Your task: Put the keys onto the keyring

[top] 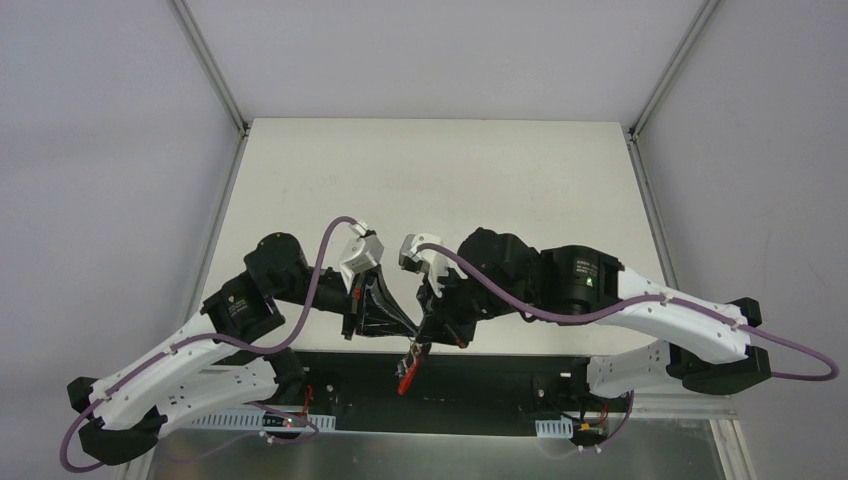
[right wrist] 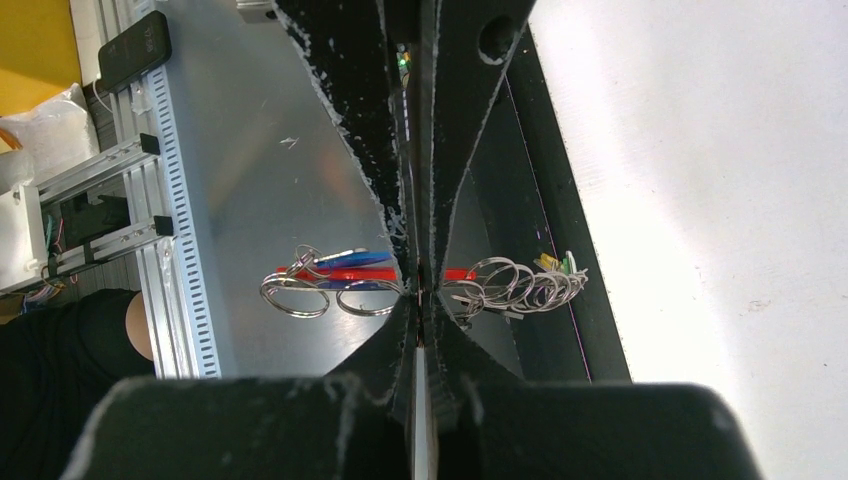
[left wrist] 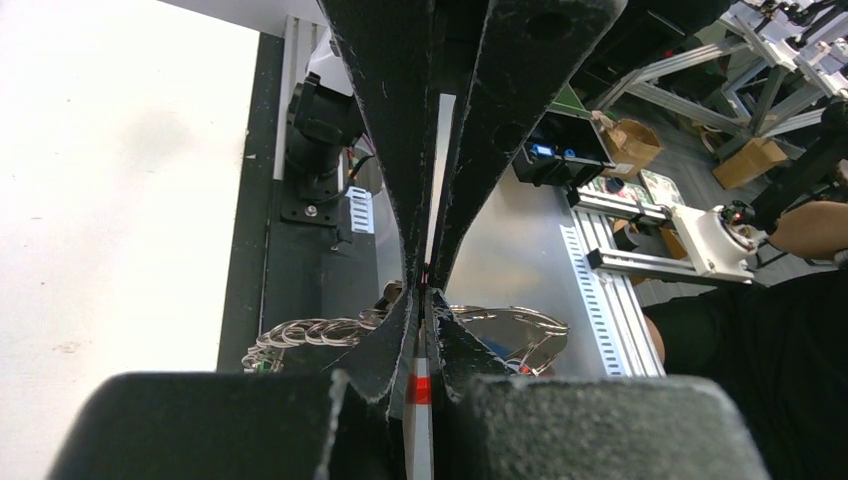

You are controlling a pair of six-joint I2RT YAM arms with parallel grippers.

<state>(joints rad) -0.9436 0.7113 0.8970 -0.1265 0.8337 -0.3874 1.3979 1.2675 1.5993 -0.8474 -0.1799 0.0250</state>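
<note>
Where the two arms meet tip to tip, we see the right pincer (right wrist: 418, 295) pressed together on the keyring (right wrist: 350, 273). The red curved part of the keyring runs straight across the tips. The left pincer (left wrist: 424, 300) comes in from the far side of the right pincer and is pressed together too. As far as we can tell, it nips the same bunch.

On the side of the right pincer that faces away from the white tabletop (right wrist: 720, 200), a blue key (right wrist: 352, 258) lies along the red part. Two big silvery loops (right wrist: 295, 295) hang just under it. On the side of the right pincer that faces the tabletop, a row of small silvery rings (right wrist: 510, 285) fans out. A yellow head and a green head (right wrist: 556, 263) peek out at its end.

From above, the red part hangs just below the right pincer, up in the air. Under the right pincer lies a black strip (top: 480, 385).
</note>
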